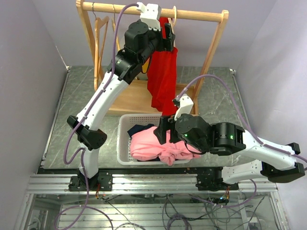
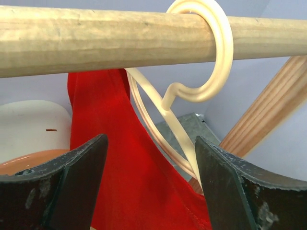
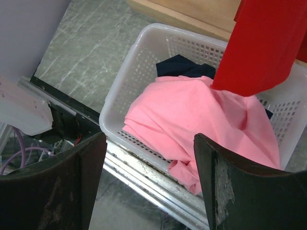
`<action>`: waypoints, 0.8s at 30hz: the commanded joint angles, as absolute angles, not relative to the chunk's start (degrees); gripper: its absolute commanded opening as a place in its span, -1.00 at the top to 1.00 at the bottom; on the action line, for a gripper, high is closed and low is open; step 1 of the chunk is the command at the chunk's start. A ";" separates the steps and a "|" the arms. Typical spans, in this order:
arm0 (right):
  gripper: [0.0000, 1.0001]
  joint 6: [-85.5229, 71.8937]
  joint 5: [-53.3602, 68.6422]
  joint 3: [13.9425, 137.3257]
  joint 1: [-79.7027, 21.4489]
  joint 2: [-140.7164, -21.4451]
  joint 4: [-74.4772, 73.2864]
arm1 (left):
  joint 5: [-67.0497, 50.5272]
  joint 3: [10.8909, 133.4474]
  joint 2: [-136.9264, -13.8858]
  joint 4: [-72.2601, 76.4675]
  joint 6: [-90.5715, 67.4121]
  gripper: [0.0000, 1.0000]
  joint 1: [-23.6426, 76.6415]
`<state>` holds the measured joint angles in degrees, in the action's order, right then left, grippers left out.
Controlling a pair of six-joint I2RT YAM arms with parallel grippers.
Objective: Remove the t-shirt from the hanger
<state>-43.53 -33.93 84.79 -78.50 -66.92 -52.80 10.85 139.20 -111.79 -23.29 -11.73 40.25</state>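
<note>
Grey marbled bench [image 1: 72,96], pale lilac walls, wooden clothes rack [image 1: 201,16] at the far end.

Overhead view. Item: red t-shirt [image 1: 162,81], hanging from a cream plastic hanger [image 1: 173,14] on the rack's rail, its hem just above a white laundry basket [image 1: 122,143]. Basket contents: pink garment [image 1: 153,143], dark garment [image 1: 139,128] beneath it. Spare wooden hangers [image 1: 100,33] at the rail's left end. Left arm raised to the shirt's collar; right arm low, beside the basket and the hem.

Left wrist view. Left fingers [image 2: 81,177] spread, one on each side of the shirt's shoulder and the hanger's neck, gripping nothing. Hook looped over the rail directly above.

Right wrist view. Right fingers [image 3: 72,182] parted and empty, above the basket's near rim; red hem at upper right, outside them.

Step in hand, by judgement: secure the shoulder. Close on fabric alone, low enough to miss the plastic neck, or the hanger may come along. Slide the shoulder sideways off the hanger's arm rather than pulling down, since the hook could jump the rail. Right fingers could pinch the hem to steady it.
</note>
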 commanded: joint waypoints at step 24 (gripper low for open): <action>-0.43 -42.54 -31.85 81.78 -78.94 -66.46 -48.74 | 8.73 131.53 -108.77 -6.42 -5.92 -0.67 41.72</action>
<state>-42.81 -32.45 82.87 -78.56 -66.89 -50.54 11.84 131.79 -110.24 -12.34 -7.68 40.95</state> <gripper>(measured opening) 0.719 0.828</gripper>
